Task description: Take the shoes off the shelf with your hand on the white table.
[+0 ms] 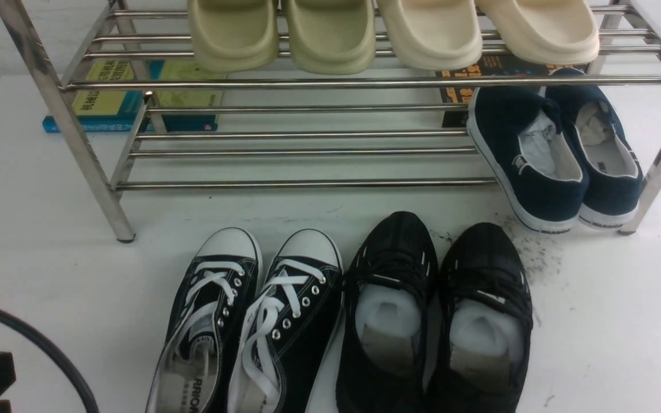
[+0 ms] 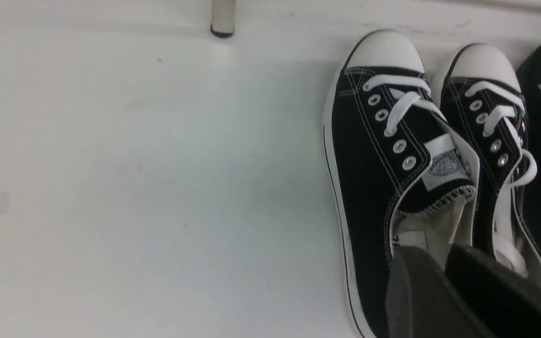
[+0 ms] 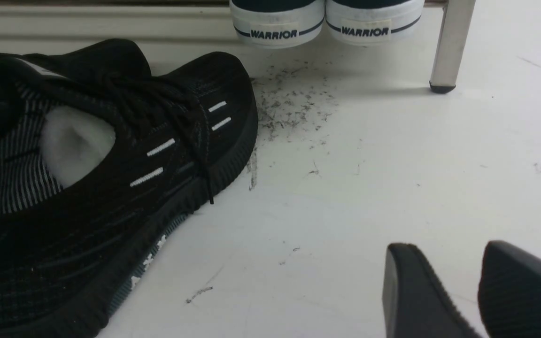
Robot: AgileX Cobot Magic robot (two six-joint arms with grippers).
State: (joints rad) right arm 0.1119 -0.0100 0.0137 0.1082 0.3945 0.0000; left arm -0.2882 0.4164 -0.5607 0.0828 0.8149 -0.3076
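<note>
The shoes, a pair of black canvas sneakers with white laces and toe caps (image 1: 250, 321), stand side by side on the white table (image 1: 49, 258) in front of the chrome shelf (image 1: 307, 83), toes toward it. In the front view my left gripper (image 2: 432, 253) is in the air, well to the left of the sneakers. In the left wrist view its two dark fingers (image 2: 411, 291) show close together in front of the collar, with a sliver of white lining between the tips. They are not pinching it. My right gripper (image 3: 444, 246) hovers open over bare table, nothing between its fingers.
All-black mesh running shoes (image 1: 434, 321) stand right beside the sneakers. Navy slip-ons (image 1: 554, 155) lean on the shelf's lower tier at the right, and pale slippers (image 1: 330, 34) sit on the top tier. Books (image 1: 129, 97) lie behind the shelf. Dark specks (image 3: 289, 103) mark the table.
</note>
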